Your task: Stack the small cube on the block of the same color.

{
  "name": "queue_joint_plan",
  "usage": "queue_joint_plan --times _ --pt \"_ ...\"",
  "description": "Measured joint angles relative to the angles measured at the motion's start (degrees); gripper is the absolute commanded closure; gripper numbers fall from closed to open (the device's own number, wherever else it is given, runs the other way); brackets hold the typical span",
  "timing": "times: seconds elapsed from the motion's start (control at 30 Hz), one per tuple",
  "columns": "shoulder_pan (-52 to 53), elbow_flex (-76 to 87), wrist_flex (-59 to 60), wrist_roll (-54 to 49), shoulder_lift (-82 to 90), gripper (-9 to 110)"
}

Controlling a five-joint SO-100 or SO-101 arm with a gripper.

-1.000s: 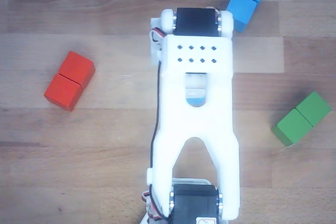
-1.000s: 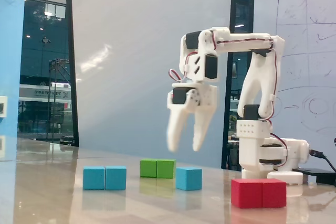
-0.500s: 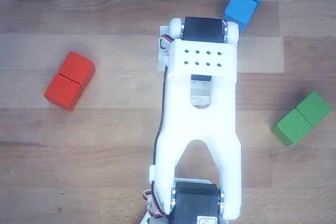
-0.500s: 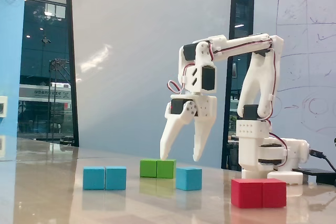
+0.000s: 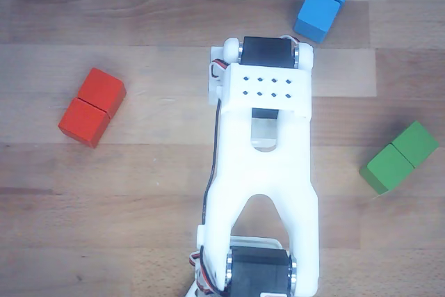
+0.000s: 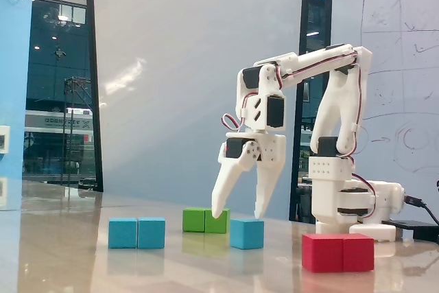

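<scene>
In the fixed view the small light-blue cube (image 6: 247, 233) sits on the table in front of the arm. My gripper (image 6: 239, 213) is open and empty. It points down, with its fingertips just above the cube's top and spread about the cube's width. The blue block (image 6: 137, 232) lies to the left, well apart from the cube. It also shows in the other view (image 5: 325, 1) at the top right. In that view the white arm (image 5: 264, 172) hides the small cube and the fingers.
A red double block (image 5: 92, 107) lies left of the arm in the other view and at the front right in the fixed view (image 6: 338, 252). A green double block (image 5: 400, 157) lies to the right and shows behind the cube in the fixed view (image 6: 206, 220). The arm's base (image 6: 346, 204) stands at the right.
</scene>
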Motion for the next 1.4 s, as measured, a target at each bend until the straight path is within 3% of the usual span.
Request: queue_joint_plan --times 0.87,1.4 --pt "0.0 1.8 0.0 0.0 5.8 69" --pt "0.0 2.5 0.0 0.0 0.6 69"
